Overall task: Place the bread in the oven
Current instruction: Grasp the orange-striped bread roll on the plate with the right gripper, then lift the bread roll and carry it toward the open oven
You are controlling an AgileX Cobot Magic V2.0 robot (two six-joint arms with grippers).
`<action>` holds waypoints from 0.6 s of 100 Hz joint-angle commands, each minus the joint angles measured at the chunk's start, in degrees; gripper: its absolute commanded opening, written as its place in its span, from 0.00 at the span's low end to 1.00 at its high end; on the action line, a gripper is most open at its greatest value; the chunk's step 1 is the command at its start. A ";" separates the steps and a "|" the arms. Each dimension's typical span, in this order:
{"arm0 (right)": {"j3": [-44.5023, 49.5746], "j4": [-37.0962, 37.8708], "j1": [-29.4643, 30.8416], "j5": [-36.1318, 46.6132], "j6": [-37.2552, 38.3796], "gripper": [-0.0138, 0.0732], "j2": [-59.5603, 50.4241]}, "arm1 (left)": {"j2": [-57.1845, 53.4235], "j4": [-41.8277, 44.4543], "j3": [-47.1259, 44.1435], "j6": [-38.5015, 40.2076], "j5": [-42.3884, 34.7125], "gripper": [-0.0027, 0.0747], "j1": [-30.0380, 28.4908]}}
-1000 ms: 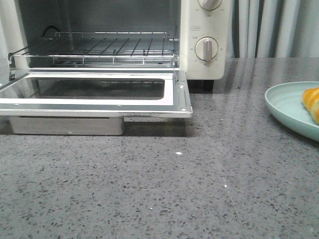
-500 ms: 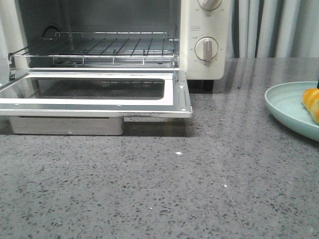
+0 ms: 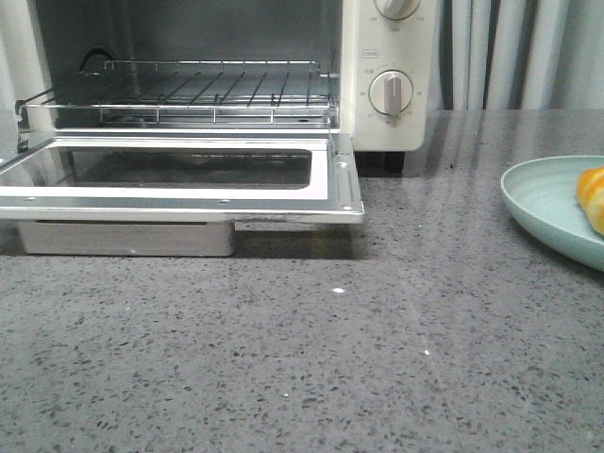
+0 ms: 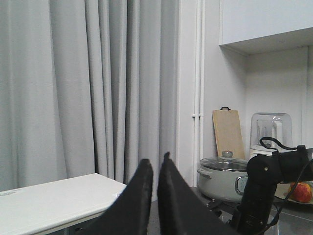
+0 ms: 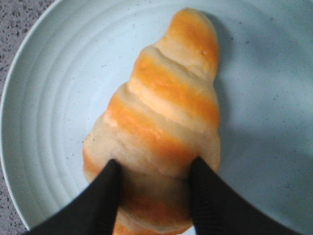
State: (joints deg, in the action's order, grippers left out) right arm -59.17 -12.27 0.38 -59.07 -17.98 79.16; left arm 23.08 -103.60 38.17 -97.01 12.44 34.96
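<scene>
Bread (image 5: 161,122) on the plate (image 5: 44,107) just shifted a bit toward the right edge of my front cam, so I reckon my right gripper (image 5: 151,196) is now clamped on its fat end, left gripper (image 4: 154,181) closed on nothing, oven (image 3: 189,113) open.

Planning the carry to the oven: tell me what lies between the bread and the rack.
Nothing visible. The bread sits on the plate with the right gripper around it. The counter toward the oven shows nothing standing on it, the door is down, and the rack is bare.
</scene>
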 commanded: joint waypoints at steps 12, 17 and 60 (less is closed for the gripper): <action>-1.41 -0.62 -0.08 -1.71 0.13 0.20 -1.11 | 0.61 -1.60 1.88 0.34 1.84 0.01 0.35; -1.87 -0.89 -0.08 -2.14 0.13 0.17 -1.22 | 0.61 -1.60 1.88 0.34 2.06 0.01 0.35; -22.61 -2.95 -3.92 -14.26 -0.47 0.12 -1.22 | 0.61 -1.60 1.88 0.34 2.15 0.01 0.35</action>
State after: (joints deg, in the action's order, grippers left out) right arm -75.52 -13.80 -1.63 -70.21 -17.88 79.42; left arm 23.08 -103.60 38.17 -97.01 13.33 34.96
